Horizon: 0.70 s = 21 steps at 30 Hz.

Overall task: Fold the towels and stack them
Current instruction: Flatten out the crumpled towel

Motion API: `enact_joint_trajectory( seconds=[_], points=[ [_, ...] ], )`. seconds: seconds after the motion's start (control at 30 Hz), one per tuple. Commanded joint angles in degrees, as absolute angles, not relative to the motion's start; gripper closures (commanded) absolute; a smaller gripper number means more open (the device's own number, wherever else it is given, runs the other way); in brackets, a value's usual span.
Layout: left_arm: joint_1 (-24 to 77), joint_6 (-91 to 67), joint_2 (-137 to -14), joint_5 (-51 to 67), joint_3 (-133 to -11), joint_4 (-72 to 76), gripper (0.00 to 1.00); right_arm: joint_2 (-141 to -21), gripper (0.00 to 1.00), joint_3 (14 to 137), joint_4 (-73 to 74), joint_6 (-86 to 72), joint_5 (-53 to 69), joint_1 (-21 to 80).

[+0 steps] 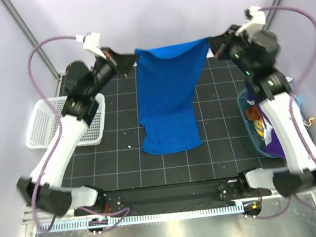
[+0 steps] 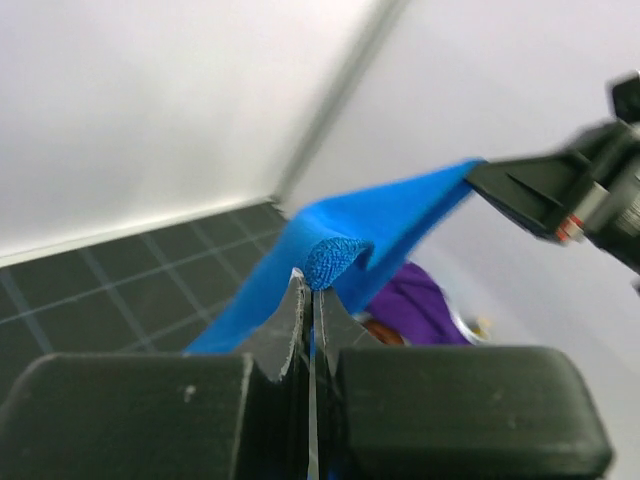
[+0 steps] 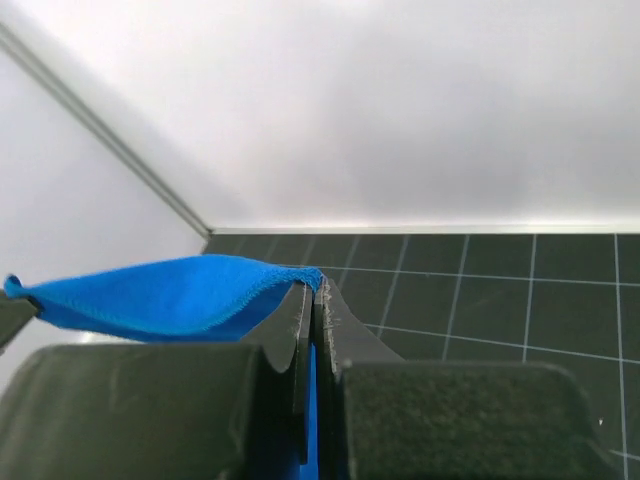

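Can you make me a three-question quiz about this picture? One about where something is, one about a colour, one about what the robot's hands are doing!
1. Where is the white basket?
A) at the left edge of the mat
B) at the right edge
C) in the middle

2. What colour is the towel held up?
A) red
B) blue
C) yellow

3. How are the left gripper and right gripper?
A) both wide open
B) both shut on the towel's corners
C) one open, one shut

Answers: A, it sits far left; B, bright blue in every view; B, both wrist views show jaws pinching cloth.
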<state>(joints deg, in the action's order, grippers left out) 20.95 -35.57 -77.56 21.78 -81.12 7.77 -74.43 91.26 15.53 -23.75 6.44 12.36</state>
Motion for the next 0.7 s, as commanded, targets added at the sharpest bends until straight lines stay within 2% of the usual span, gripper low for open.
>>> enact_joint_trajectory(
  seconds=[0.0,0.07,0.27,0.67],
  points=[
    [25.7,-31.1,-67.0,18.6,-78.6,2.5,1.0,-63.9,0.99,88.3,18.1,-25.0,11.2,12.8],
    [28.6,-30.7,-60.9,18.4,-78.0,0.7,1.0,-58.2,0.99,88.6,20.4,-25.4,14.0,12.8],
    [29.7,-31.6,-51.6,19.7,-81.9,-5.3,1.0,-51.4,0.99,94.7,26.0,-27.7,19.2,12.8],
    [29.7,-29.4,-56.4,19.3,-97.7,-14.1,1.0,-57.2,0.99,111.1,29.1,-27.5,18.4,12.9]
  ],
)
